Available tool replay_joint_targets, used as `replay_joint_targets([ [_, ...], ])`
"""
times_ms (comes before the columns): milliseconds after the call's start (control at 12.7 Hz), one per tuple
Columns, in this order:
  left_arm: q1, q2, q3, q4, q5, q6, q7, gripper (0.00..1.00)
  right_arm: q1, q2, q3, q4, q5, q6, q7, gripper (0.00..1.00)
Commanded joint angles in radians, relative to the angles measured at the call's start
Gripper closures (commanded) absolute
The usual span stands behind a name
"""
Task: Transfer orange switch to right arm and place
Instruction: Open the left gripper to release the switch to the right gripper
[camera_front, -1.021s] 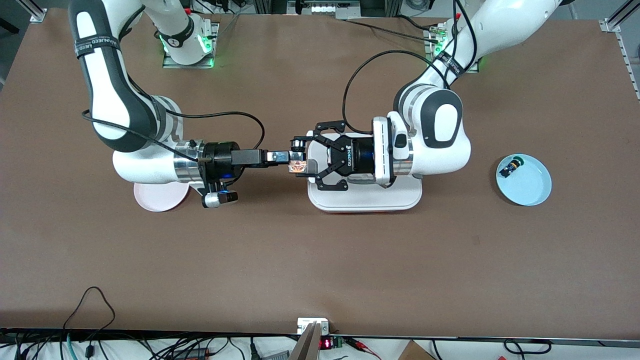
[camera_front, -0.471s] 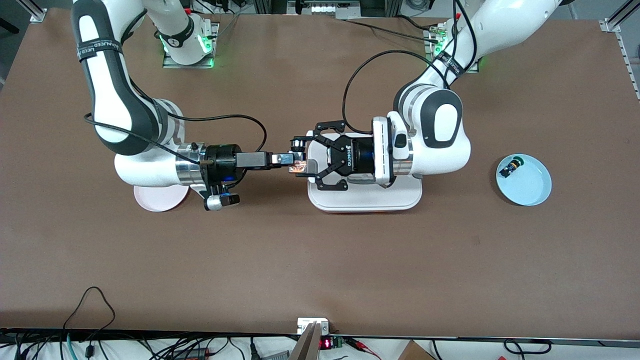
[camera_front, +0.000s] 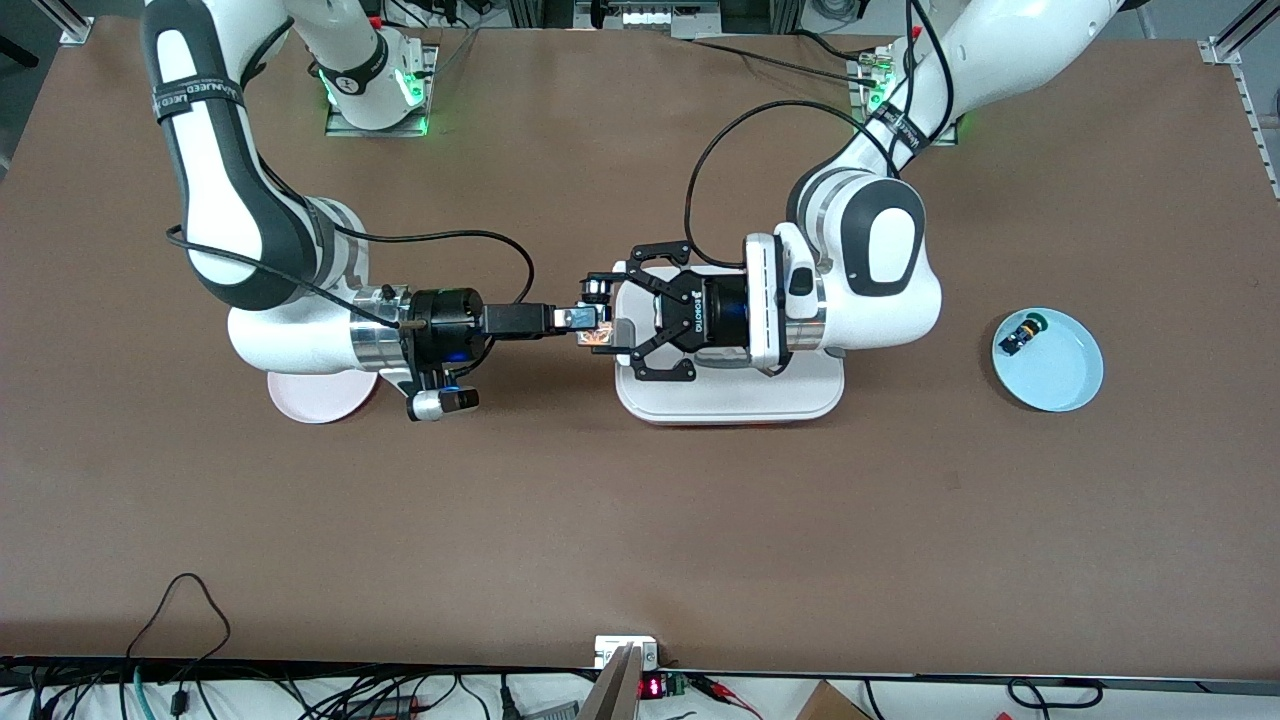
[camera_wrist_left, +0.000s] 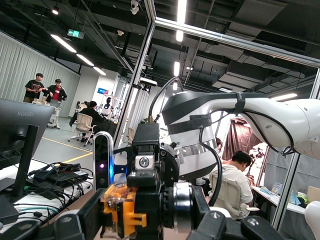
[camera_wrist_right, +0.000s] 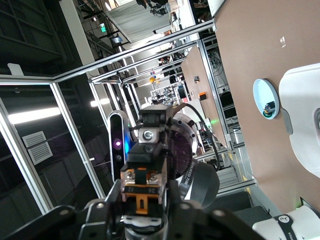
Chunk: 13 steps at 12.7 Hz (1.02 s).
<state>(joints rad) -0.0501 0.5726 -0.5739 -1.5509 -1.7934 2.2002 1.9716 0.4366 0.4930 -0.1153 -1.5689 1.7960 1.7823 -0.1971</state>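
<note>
The orange switch (camera_front: 597, 337) hangs in the air over the edge of the white tray (camera_front: 730, 405) on the right arm's side. My left gripper (camera_front: 603, 318), the black open-linkage one, is shut on the switch from its two ends. My right gripper (camera_front: 584, 320), slim and straight-fingered, reaches in level from the right arm's end and is shut on the same switch across its black middle. In the right wrist view the orange switch (camera_wrist_right: 143, 192) sits between the right gripper's (camera_wrist_right: 143, 201) black fingers. In the left wrist view the orange switch (camera_wrist_left: 120, 212) is clamped in the left gripper (camera_wrist_left: 150, 216).
A pink plate (camera_front: 310, 398) lies on the table under the right arm's wrist. A light blue plate (camera_front: 1060, 375) at the left arm's end holds a small black-and-blue switch with a green cap (camera_front: 1020, 333). Cables trail from both wrists.
The right gripper has slid toward the left gripper and its fingers have closed on the switch. The left arm has stayed still, holding the switch.
</note>
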Motion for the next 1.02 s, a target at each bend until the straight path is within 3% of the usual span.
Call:
replay_joint_targets([
  [0, -0.011, 0.013, 0.003, 0.026, -0.011, 0.006, 0.018, 1.00, -0.002, 0.018, 0.000, 0.039, 0.016, -0.011, -0.019, 0.84],
  [314, -0.011, 0.016, 0.003, 0.025, -0.012, 0.006, 0.018, 0.98, -0.002, 0.021, 0.000, 0.038, 0.017, -0.012, -0.087, 0.87],
  [393, -0.011, 0.016, 0.003, 0.025, -0.015, 0.006, 0.013, 0.86, -0.002, 0.021, 0.000, 0.038, 0.016, -0.011, -0.088, 0.87],
  [471, -0.011, 0.018, 0.002, 0.025, -0.021, 0.006, 0.006, 0.68, -0.002, 0.021, -0.001, 0.039, 0.016, -0.011, -0.088, 0.87],
  [550, -0.010, 0.023, 0.000, 0.026, -0.024, 0.003, 0.001, 0.01, -0.002, 0.021, 0.000, 0.039, 0.016, -0.011, -0.088, 0.88],
  [942, 0.028, 0.016, 0.002, 0.026, -0.014, -0.007, -0.062, 0.00, 0.001, 0.021, -0.001, 0.038, 0.016, -0.011, -0.090, 0.90],
])
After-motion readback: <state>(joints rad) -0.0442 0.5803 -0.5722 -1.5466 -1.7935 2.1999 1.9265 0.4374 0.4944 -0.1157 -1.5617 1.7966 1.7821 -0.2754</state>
